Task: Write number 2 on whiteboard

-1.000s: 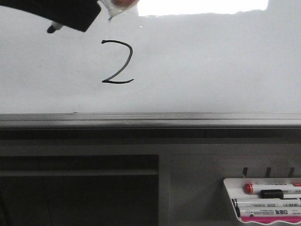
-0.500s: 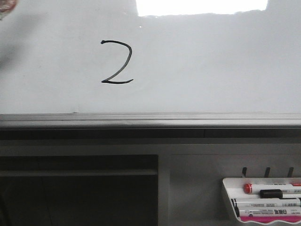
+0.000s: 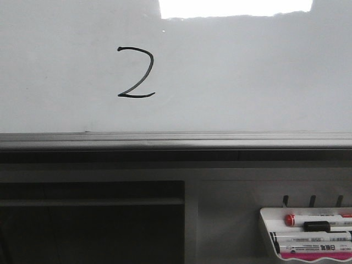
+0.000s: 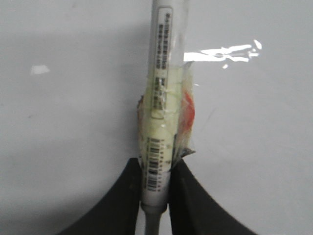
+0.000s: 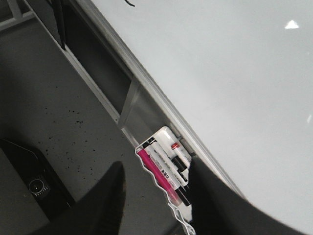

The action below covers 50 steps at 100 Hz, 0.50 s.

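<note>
A black hand-drawn number 2 (image 3: 136, 72) stands on the pale whiteboard (image 3: 247, 77), left of the middle in the front view. A short stroke of it shows at the edge of the right wrist view (image 5: 129, 3). Neither gripper shows in the front view. My left gripper (image 4: 155, 183) is shut on a white marker (image 4: 160, 98) wrapped in clear tape, in front of the whiteboard (image 4: 58, 122). My right gripper (image 5: 155, 188) is open and empty, off the whiteboard (image 5: 220, 73), with the marker tray between its fingers.
A white marker tray (image 3: 265, 223) hangs below the board at the lower right, holding several markers, one pink (image 5: 156, 176). The board's grey frame edge (image 3: 176, 140) runs across, with dark shelving (image 3: 93, 220) under it. A speckled grey floor (image 5: 58, 112) lies below.
The left gripper with the marker moved away from the 2, up and to the left, and has left the front view. The 2 is unchanged.
</note>
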Motion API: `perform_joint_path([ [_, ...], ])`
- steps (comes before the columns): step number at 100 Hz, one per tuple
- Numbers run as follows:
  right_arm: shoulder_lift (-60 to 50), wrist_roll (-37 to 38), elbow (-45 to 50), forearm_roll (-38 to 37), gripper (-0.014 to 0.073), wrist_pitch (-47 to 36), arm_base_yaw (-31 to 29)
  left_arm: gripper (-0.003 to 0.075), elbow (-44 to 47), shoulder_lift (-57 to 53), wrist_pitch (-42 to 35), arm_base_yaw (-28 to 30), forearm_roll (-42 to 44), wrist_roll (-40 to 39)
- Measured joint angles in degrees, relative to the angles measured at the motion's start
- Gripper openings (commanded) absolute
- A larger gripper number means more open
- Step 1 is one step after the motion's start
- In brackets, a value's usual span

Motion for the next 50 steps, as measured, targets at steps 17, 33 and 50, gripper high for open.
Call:
perform_joint_path([
  [17, 0.0, 0.0, 0.0, 0.0, 0.0269, -0.3, 0.0, 0.0040, 0.2, 0.3, -1.2, -0.1, -2.7, 0.0],
  [33, 0.0, 0.0, 0.0, 0.0, 0.0269, -0.3, 0.0, 0.0040, 0.2, 2.8, -1.2, -3.0, -4.1, 0.0],
  [50, 0.0, 0.0, 0.0, 0.0, 0.0269, -0.3, 0.0, 0.0040, 0.2, 6.7, -1.6, -5.5, -4.1, 0.1],
])
